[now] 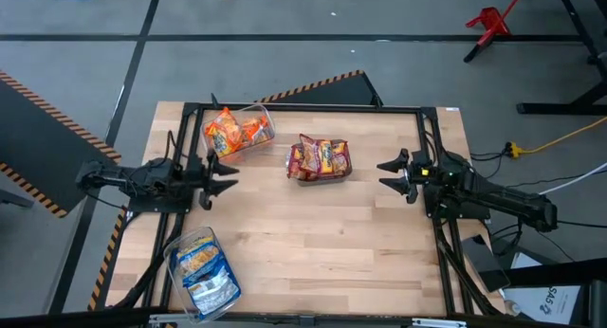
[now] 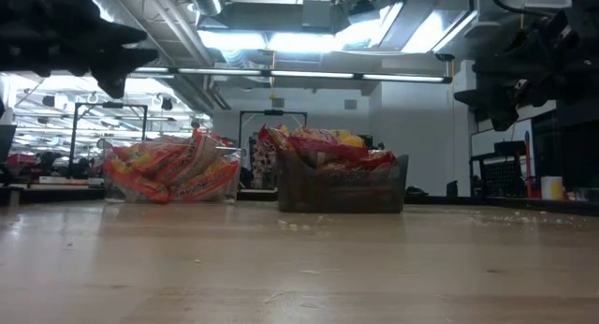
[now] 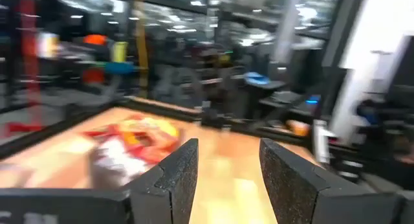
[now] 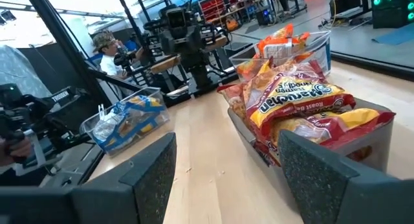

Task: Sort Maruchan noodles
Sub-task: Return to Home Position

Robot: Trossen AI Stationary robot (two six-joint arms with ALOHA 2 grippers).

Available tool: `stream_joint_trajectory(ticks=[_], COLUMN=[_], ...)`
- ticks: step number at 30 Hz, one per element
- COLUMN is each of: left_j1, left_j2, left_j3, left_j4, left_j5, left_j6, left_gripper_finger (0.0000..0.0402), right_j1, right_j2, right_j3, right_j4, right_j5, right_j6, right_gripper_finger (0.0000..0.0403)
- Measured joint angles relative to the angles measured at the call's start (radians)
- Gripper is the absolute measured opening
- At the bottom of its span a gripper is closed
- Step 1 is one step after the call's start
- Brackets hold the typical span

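The Maruchan noodles lie in two clear bins and one smoky grey bin on the wooden table. Orange packets (image 1: 235,132) fill the bin at the far left. Red packets (image 1: 321,158) (image 4: 304,104) fill the bin in the middle. Blue-and-white packets (image 1: 204,271) (image 4: 126,119) lie in the bin at the near left corner. My left gripper (image 1: 228,176) (image 3: 229,179) hovers open near the table's left edge, pointing level toward the right, with nothing between its fingers. My right gripper (image 1: 383,174) (image 4: 226,179) hovers open at the right side, facing the red packets, also with nothing between its fingers.
A black frame (image 1: 303,108) runs round the table's edges. Bare wood (image 1: 332,243) lies between the bins and toward the near right. Beyond the table, in the right wrist view, stand a person with a cap (image 4: 107,43) and other equipment.
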Motion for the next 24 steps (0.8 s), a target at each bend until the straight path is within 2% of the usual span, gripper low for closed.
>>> stream_joint_trajectory(ticks=[3, 7, 16, 24], left_j1=[0.0, 0.0, 0.0, 0.0], left_j2=[0.0, 0.0, 0.0, 0.0], left_j3=[0.0, 0.0, 0.0, 0.0], left_j4=[-0.018, -0.017, -0.016, -0.016], left_j5=[-0.071, -0.08, -0.08, -0.081], left_j6=[0.002, 0.003, 0.005, 0.005], left_gripper_finger=[0.0158, 0.0158, 0.0158, 0.0158], right_j1=[0.0, 0.0, 0.0, 0.0], right_j2=[0.0, 0.0, 0.0, 0.0], right_j3=[0.0, 0.0, -0.001, -0.001], right_j4=[0.0, -0.003, -0.024, -0.022], right_j5=[0.0, 0.043, 0.225, 0.237], right_j6=[0.0, -0.049, -0.096, -0.093], right_gripper_finger=[0.0253, 0.0253, 0.0253, 0.0253])
